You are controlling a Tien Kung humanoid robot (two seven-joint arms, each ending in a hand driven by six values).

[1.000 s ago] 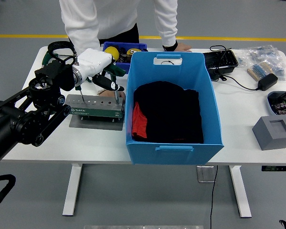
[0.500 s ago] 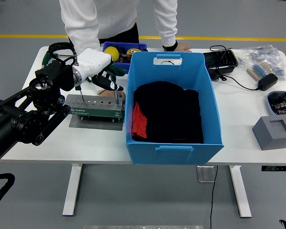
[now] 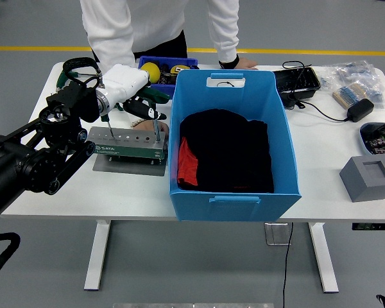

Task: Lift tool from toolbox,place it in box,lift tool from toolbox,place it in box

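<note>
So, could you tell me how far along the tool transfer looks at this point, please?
Nothing looks delivered: the blue box shows only black and red fabric, no tool. In hand: the left hand is at a tool standing in the toolbox, fingers around its top. Left: lift it out, place it, then the second tool.

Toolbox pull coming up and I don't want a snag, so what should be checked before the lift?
1. Left robot hand above the tool: ok.
2. Fingers closed on the tool: cannot tell.
3. Tool standing upright in the toolbox: ok.
4. Blue box open beside the toolbox: ok.
5. Box floor free: not ok, black cloth covers it.
6. Person's hand away from the toolbox: ok.
</note>
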